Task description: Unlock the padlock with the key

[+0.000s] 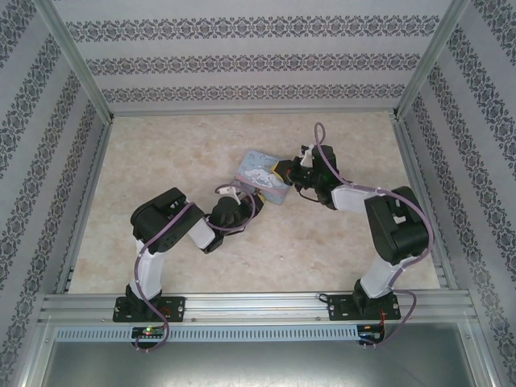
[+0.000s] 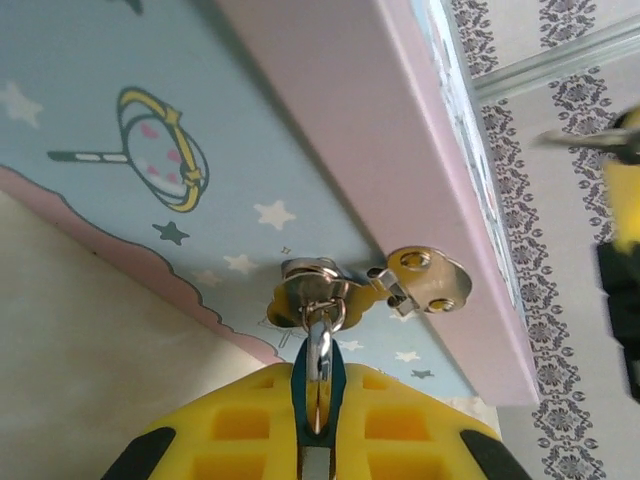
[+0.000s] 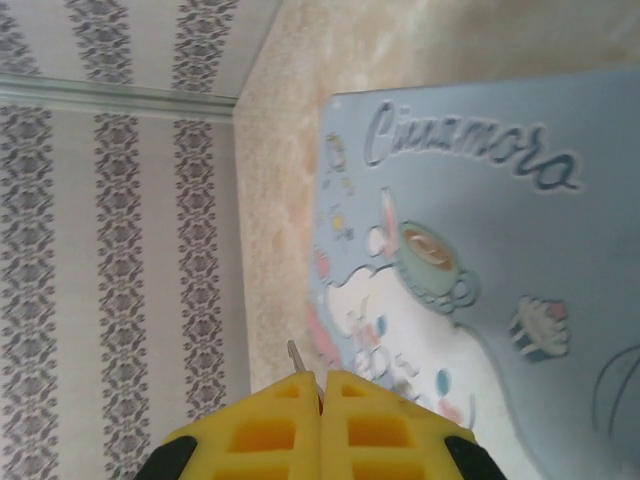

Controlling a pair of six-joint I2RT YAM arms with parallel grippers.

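Right gripper (image 3: pixel 320 388), yellow ribbed fingers pressed together, pinches a thin dark metal key (image 3: pixel 296 356); only its tip pokes out. Pale blue rectangular cartoon tin (image 3: pixel 480 250) lies just behind on the beige marbled table (image 3: pixel 285 150), with a patterned wall (image 3: pixel 110 250) at left.

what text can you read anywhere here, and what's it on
"Cinnamoro": cursive lettering on the lid of the pale blue tin, right wrist view; the end of the word is unclear.
Tin lid in the top view: print too small to read.
Tin side in the left wrist view: stars and drawings, no words.
The padlock in the left gripper and the key in the right gripper: no legible markings.
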